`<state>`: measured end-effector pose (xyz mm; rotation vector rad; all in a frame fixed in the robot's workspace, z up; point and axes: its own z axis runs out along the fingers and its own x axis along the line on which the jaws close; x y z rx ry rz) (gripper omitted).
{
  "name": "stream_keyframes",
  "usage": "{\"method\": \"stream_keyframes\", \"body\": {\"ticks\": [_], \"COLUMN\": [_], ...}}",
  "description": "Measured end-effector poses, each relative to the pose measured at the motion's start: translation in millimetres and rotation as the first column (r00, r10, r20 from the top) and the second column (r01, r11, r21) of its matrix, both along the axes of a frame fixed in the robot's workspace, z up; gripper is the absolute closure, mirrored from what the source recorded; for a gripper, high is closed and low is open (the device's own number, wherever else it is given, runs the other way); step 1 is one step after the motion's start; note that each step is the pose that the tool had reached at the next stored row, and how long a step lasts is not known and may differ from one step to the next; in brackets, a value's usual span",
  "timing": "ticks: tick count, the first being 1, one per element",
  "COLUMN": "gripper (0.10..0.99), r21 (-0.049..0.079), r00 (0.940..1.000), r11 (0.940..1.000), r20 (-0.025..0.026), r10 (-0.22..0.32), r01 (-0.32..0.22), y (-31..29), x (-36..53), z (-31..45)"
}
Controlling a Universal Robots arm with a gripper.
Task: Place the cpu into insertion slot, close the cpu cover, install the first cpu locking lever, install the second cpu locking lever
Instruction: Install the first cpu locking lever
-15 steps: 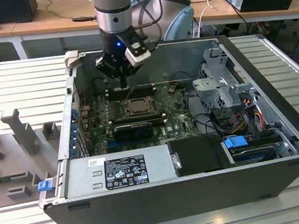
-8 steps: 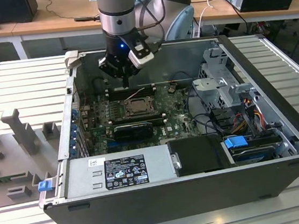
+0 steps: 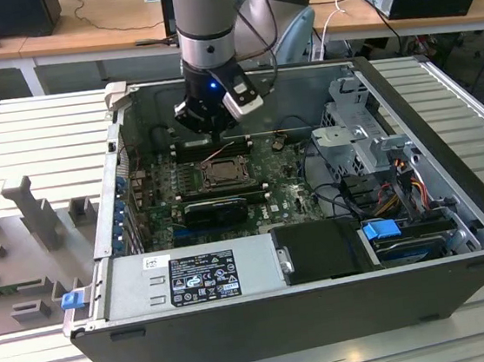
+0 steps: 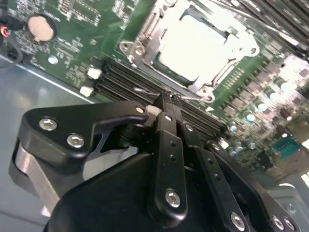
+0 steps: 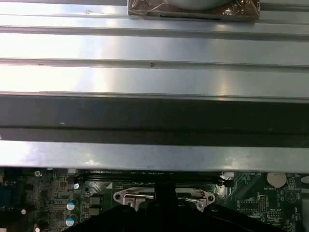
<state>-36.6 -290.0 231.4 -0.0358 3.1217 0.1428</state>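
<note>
**A:** Over the open PC case, at its far wall, the gripper hangs above the board's memory slots. The arm comes straight down into the case from above. So where's the cpu sitting?

**B:** Looks like it's already in the insertion slot. In the second wrist view the cpu shows as a pale, washed-out square lying flat in the socket, and the cpu cover is down around it, the metal frame bordering the chip on all sides.

**A:** And the jaws?

**B:** Pressed together, as far as the second wrist view shows. The two black fingers meet at one tip just above the memory slots, right beside the socket's near edge. A thin wire lever runs along that edge just under the tip. Can't tell if the tip is touching it or only hovering over it.

**A:** Anything from the other camera?

**B:** In the first wrist view the socket frame peeks out past the dark finger, with green motherboard on both sides and the ribbed metal table beyond the case wall.

**A:** What else is in the case?

**B:** A power supply along the near side, and a drive cage at the exterior view's right.
</note>
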Motion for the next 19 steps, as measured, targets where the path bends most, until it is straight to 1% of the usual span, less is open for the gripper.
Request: {"method": "stream_keyframes", "body": {"ticks": [1, 2, 3, 4, 12, 19], "gripper": [0.98, 0.98, 0.98, 0.98, 0.98, 0.98], "r21": [0.0, 0.0, 0.0, 0.0, 0.0, 0.0], "r00": [0.9995, 0.9993, 0.9991, 0.999, 0.9984, 0.998], "r11": [0.9995, 0.9993, 0.9991, 0.999, 0.9984, 0.998], "r20": [0.0001, 0.0, 0.0, 0.0001, 0.0001, 0.0], "r10": [0.031, 0.038, 0.043, 0.044, 0.056, 0.064], "r01": [-0.031, -0.038, -0.043, -0.044, -0.056, -0.064], "y": [0.3, 1.1, 4.5, 4.9, 5.5, 5.4], "x": [2.8, 4.1, 6.3, 6.6, 12.9, 15.4], "z": [-1.2, -1.8, -3.9, -4.5, -11.8, -18.7]}}
